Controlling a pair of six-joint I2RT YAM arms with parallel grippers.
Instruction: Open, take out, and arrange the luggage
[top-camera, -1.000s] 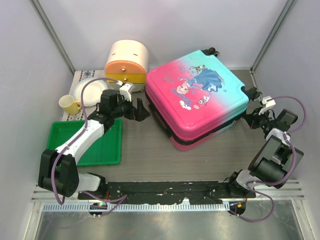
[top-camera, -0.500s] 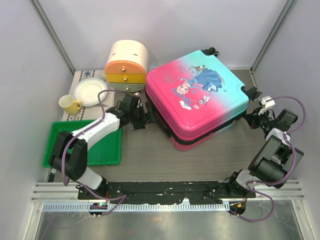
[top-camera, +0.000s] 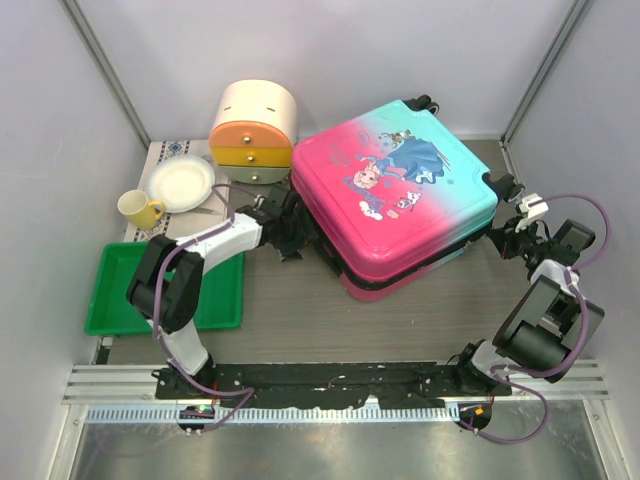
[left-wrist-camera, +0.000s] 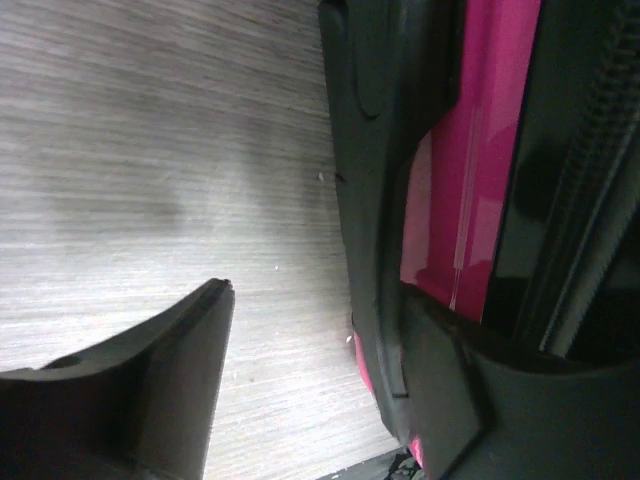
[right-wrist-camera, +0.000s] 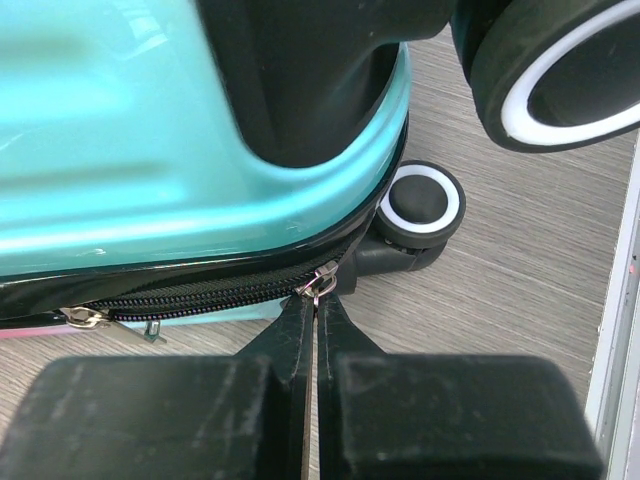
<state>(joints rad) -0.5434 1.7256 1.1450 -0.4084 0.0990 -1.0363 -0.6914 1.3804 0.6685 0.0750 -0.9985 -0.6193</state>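
Luggage (top-camera: 395, 195) lay closed, centre-right of frame on worktop (top-camera: 300, 320). Your right gripper (right-wrist-camera: 318, 303) pinched zip pull (right-wrist-camera: 323, 280); left gripper (top-camera: 288, 232) spread at pink edge. Shell likely stiff, slick, bulky: take zip pull, handle.

From where I stand I count one luggage (top-camera: 400, 190), one round drawer box (top-camera: 253, 125), one white plate (top-camera: 180, 183), one yellow mug (top-camera: 138, 209), one green tray (top-camera: 108, 300) and two robot arms, a left arm (top-camera: 225, 238) and a right arm (top-camera: 545, 325).
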